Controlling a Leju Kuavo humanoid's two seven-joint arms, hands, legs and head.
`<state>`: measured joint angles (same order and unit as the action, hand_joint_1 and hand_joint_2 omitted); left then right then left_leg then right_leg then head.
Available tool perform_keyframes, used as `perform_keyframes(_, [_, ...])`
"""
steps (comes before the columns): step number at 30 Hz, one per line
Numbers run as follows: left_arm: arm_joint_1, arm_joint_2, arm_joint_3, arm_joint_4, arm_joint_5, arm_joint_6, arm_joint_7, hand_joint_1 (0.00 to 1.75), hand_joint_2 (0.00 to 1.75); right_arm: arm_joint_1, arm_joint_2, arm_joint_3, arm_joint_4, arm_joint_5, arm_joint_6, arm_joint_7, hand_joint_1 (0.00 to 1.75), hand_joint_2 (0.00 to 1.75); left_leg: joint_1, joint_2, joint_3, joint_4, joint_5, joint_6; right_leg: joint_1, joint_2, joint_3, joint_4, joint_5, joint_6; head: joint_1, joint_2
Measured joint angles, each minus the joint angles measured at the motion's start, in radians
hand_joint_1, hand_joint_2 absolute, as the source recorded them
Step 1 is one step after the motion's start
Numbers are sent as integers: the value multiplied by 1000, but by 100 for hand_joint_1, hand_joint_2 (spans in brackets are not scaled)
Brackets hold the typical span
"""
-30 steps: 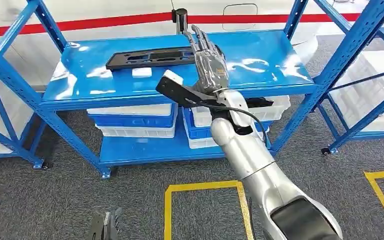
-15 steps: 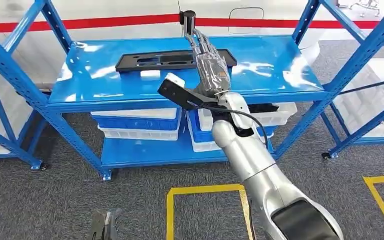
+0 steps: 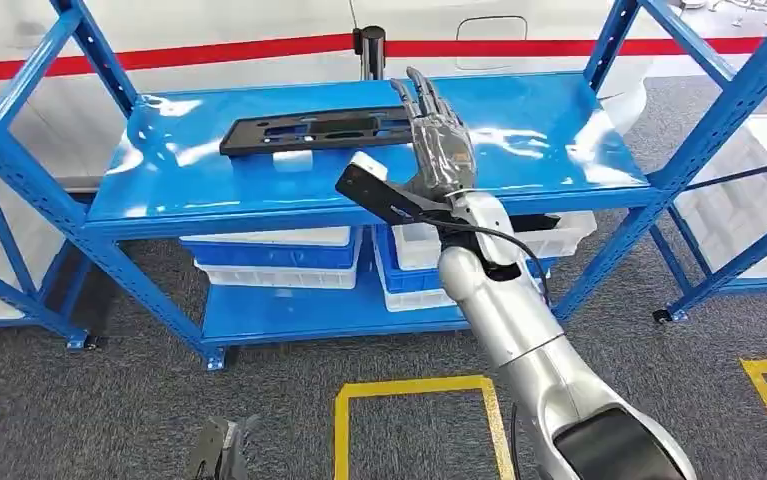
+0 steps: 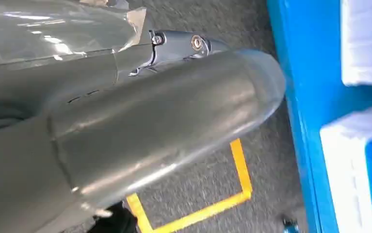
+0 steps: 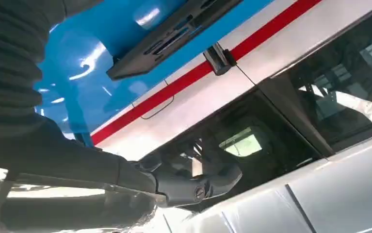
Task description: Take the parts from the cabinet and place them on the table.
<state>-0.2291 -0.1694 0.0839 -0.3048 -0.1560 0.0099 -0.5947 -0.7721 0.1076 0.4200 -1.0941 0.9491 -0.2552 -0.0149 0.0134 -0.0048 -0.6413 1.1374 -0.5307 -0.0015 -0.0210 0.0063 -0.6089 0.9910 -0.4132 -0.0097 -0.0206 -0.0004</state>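
Note:
A long black part (image 3: 309, 130) with slots lies flat on the top blue shelf (image 3: 559, 140) of the cabinet. My right arm reaches up to the shelf. My right hand (image 3: 441, 145) hovers over the part's right end with its fingers stretched out, holding nothing, and it hides that end. In the right wrist view the black part (image 5: 174, 36) lies on the blue shelf beyond the hand's grey cover. My left hand (image 3: 221, 452) hangs low at the picture's bottom edge with its fingers apart and nothing in them.
A small white reflection (image 3: 292, 158) lies on the shelf just in front of the part. White and blue bins (image 3: 269, 260) are stacked on the lower shelf. Blue uprights (image 3: 704, 110) frame the cabinet. A black post (image 3: 369, 45) stands behind it. Yellow floor lines (image 3: 414, 385) mark the grey carpet.
The whole view has swayed a little, so the camera moved. My right hand stays stretched out above the part and has shifted slightly toward its right end.

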Motion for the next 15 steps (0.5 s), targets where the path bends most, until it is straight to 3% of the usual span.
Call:
perform_keyframes(2, [2, 0, -4, 0, -2, -2, 3, 0, 0, 7, 0, 0, -1, 1, 3, 2, 0, 175, 4, 1, -94, 159, -52, -10, 1, 0, 6, 0, -6, -6, 0, 0])
perform_keyframes(3, [2, 0, -5, 0, -3, -2, 3, 0, 0, 13, 0, 0, -1, 2, 3, 3, 0, 175, 6, 1, -125, 192, -48, -13, 1, 0, 9, 0, -9, -7, 1, 0])
perform_keyframes(4, [2, 0, -6, 0, -5, -3, 3, 0, 0, 19, 0, 0, -2, 2, 4, 4, 0, 175, 8, 2, -127, 171, -17, -13, 1, 2, 14, 1, -14, -4, 0, 0])
perform_keyframes(5, [2, 0, -8, 0, -6, -3, 3, 0, 0, 23, 0, 0, -3, 3, 3, 4, 0, 175, 11, 3, -104, 104, 34, -13, 0, 3, 22, 1, -19, -3, 0, 0])
perform_keyframes(7, [1, 2, -10, 0, -8, -3, 3, 0, 0, 24, 0, 0, -8, 3, 3, 6, 0, 175, 13, 5, -25, -77, 137, -9, -1, 4, 40, 1, -32, 5, 0, 0])
perform_keyframes(9, [-2, 2, -11, 0, -14, -2, 4, 0, 0, 22, -1, 0, -13, 5, 3, 10, 0, 175, 6, 2, 6, -126, 122, 2, 12, 6, 37, 3, -41, 17, 1, 0])
perform_keyframes(10, [-2, 2, -12, 0, -15, -2, 5, 0, 0, 24, -2, 0, -16, 8, 3, 12, 0, 175, 2, 2, 5, -127, 118, 10, 10, 5, 37, -3, -42, 22, 2, 0])
perform_keyframes(11, [0, 2, -12, 0, -16, -2, 5, 0, 0, 28, -2, -1, -18, 9, 4, 13, 0, 175, 0, 1, 4, -131, 116, 21, 15, 4, 42, 16, -34, 35, 1, 0])
perform_keyframes(12, [0, 2, -13, 0, -18, -2, 6, 0, 0, 30, -2, -2, -24, 10, 3, 14, 0, 175, -3, 1, 12, -131, 114, 32, 16, 4, 45, 14, -35, 37, 2, 0])
perform_keyframes(13, [0, 2, -16, 0, -19, -2, 6, 0, 0, 31, -3, -3, -27, 11, 4, 16, 0, 175, 2, 0, 23, -139, 117, 38, 15, 4, 27, 26, -48, 42, 3, 0])
perform_keyframes(14, [-2, 2, -20, 0, -19, -2, 5, 0, 0, 29, -2, -5, -32, 12, 3, 16, 0, 175, -3, -2, 28, -139, 116, 43, 11, 2, 19, 56, -61, 40, 2, 0])
perform_keyframes(15, [-4, 3, -23, 0, -19, -1, 6, 0, 0, 29, -2, -6, -35, 12, 4, 16, 0, 175, -3, -1, 31, -138, 112, 50, 11, 2, -15, 122, -87, 36, 5, 0])
